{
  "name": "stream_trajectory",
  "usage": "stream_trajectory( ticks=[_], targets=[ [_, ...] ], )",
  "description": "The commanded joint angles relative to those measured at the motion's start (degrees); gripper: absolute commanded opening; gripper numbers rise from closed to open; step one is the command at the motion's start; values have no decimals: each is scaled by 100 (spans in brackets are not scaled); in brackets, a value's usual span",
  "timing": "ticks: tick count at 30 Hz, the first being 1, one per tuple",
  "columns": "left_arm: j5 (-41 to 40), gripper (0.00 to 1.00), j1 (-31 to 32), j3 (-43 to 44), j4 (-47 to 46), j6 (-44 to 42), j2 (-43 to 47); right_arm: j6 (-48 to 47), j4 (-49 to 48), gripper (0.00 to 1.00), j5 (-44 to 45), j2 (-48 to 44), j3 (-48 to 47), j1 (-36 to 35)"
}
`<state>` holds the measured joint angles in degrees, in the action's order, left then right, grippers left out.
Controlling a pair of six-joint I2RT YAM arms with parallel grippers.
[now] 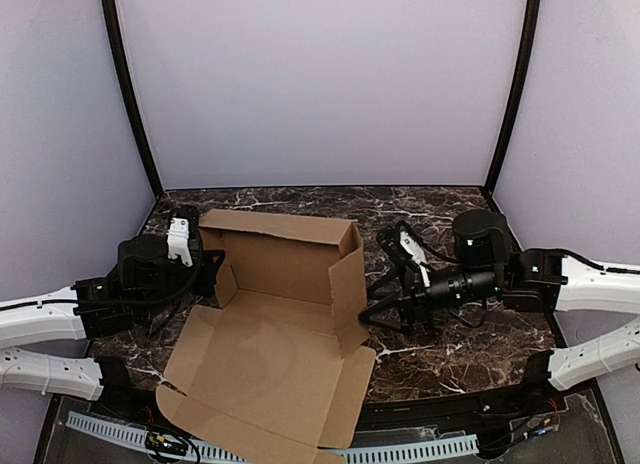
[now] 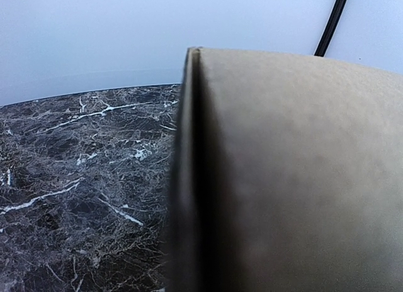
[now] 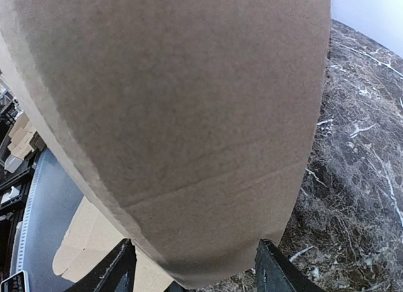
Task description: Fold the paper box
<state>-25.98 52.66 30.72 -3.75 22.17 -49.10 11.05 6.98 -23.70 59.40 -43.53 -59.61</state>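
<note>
The paper box (image 1: 270, 354) is a brown cardboard sheet, partly folded. Its back wall (image 1: 280, 246) and right side wall (image 1: 348, 289) stand up, and the front flaps lie flat over the near table edge. My left gripper (image 1: 212, 267) is at the box's left end by a small raised flap. In the left wrist view the cardboard (image 2: 289, 179) fills the right half of the frame and hides my fingers. My right gripper (image 1: 368, 314) is open against the outside of the right side wall. In the right wrist view that wall (image 3: 182, 128) stands between the spread fingertips (image 3: 119, 270).
The dark marble table (image 1: 440, 209) stretches behind and to the right of the box. Purple walls with black corner posts (image 1: 130, 94) enclose the back and sides. A perforated white strip (image 1: 110, 431) runs along the near edge under the box's front flap.
</note>
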Motion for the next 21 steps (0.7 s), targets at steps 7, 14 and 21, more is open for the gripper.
stream_trajectory(
  ticks=[7, 14, 21],
  targets=[
    [-215, 1, 19, 80, -40, 375, -110, 60, -313, 68, 2302, 636, -490, -728],
    [-546, 1, 17, 164, 92, 595, -488, 245, -673, 67, 4028, 1359, -813, -968],
    [-780, 1, 18, 215, 172, 864, -729, 548, -1122, 65, 4940, 1878, -1020, -995]
  ],
)
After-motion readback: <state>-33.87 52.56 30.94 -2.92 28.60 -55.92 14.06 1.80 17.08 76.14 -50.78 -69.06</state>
